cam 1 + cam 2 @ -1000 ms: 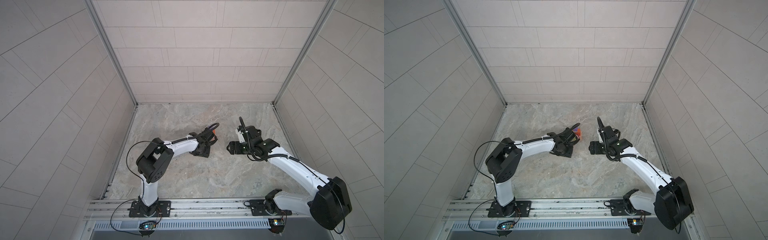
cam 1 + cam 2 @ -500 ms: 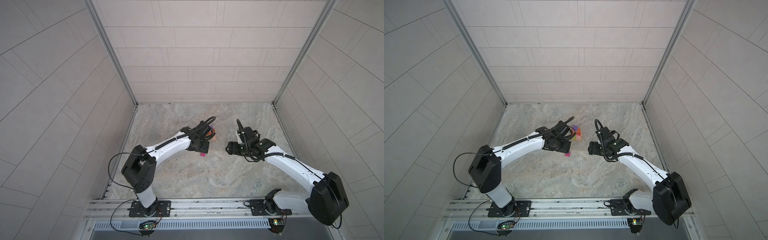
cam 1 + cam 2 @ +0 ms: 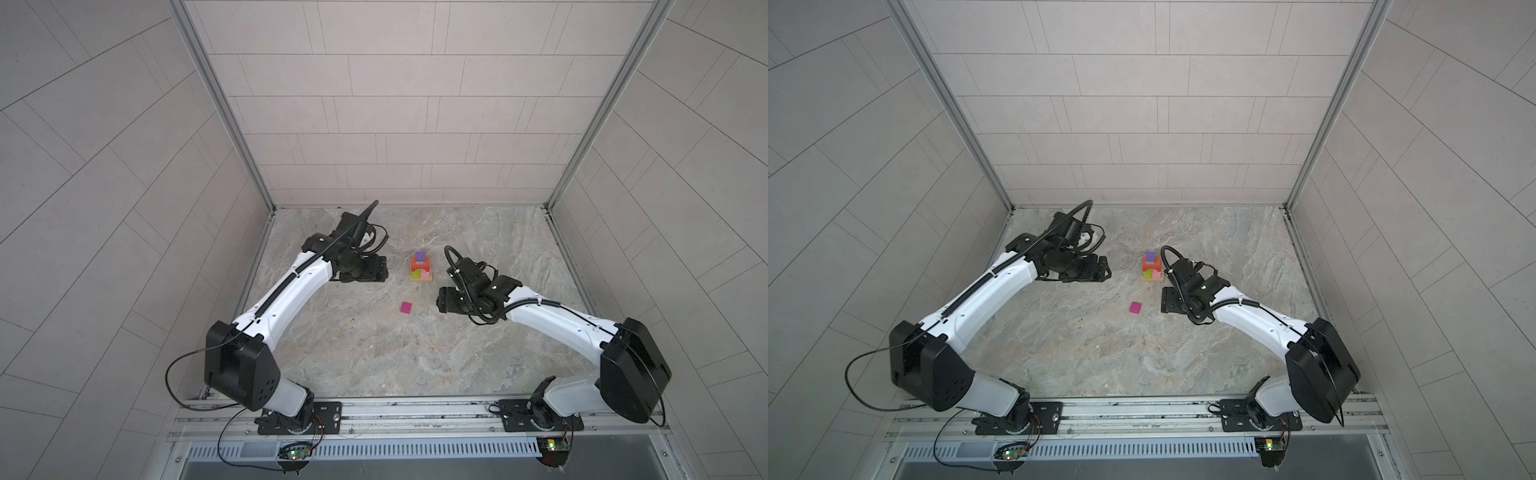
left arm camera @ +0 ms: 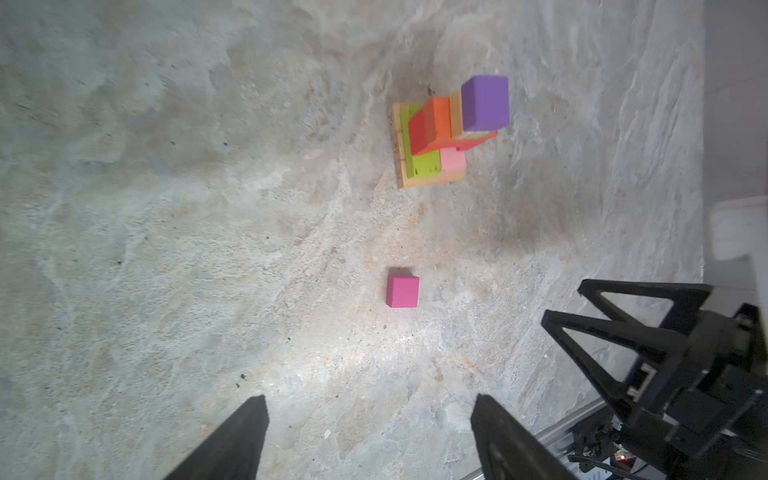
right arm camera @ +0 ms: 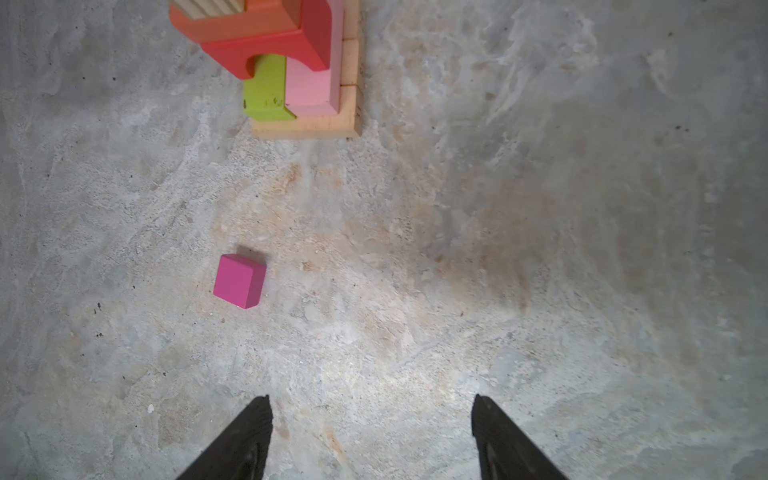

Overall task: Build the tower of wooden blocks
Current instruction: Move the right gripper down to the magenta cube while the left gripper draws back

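The tower (image 3: pixel 420 268) stands on the bench (image 3: pixel 374 353), a magenta cube (image 3: pixel 406 307) loose on its near side. Left tool (image 4: pixel 368 399) and right tool (image 5: pixel 370 398) flank them, spread wide and empty. A square grip on the cube would suit.

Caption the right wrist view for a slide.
Magenta wooden cube lies apart from stepped multicoloured block tower; right end effector open.

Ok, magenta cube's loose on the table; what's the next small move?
Probably shift the right claw over the magenta cube and lower onto it: the cube lies alone, apart from the tower, the claw is open and empty, and it looks the nearer one.
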You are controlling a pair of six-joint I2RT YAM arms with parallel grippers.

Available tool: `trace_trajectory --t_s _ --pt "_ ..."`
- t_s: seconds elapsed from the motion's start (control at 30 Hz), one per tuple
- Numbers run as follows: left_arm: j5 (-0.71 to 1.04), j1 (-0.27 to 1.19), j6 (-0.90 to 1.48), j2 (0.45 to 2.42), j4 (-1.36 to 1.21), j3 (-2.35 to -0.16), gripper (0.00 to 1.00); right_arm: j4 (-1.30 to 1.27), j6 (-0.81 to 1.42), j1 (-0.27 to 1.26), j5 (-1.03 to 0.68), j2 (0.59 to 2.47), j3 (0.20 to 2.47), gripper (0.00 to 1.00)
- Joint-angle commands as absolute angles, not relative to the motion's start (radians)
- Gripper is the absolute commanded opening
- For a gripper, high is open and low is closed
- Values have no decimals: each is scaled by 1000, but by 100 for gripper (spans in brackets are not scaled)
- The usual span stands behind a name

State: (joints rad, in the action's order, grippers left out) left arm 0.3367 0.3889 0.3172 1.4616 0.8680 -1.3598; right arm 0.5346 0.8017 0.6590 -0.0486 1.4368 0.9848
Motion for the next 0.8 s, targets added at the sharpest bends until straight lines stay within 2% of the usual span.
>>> trace_trajectory --t_s 0.0,0.23,0.27,0.33,0.77 --pt "403 370 247 1390 822 -1325 86 551 851 697 5 1482 1032 75" --pt "443 303 274 1297 626 -1183 87 561 910 785 76 1595 1128 73" --pt "435 297 284 1285 605 -1164 91 560 918 794 85 1613 1139 73" --pt "447 289 295 1271 573 -1130 92 552 931 805 91 1647 1159 72" --pt "495 252 304 1261 546 -1093 93 568 964 861 102 1856 1323 66"
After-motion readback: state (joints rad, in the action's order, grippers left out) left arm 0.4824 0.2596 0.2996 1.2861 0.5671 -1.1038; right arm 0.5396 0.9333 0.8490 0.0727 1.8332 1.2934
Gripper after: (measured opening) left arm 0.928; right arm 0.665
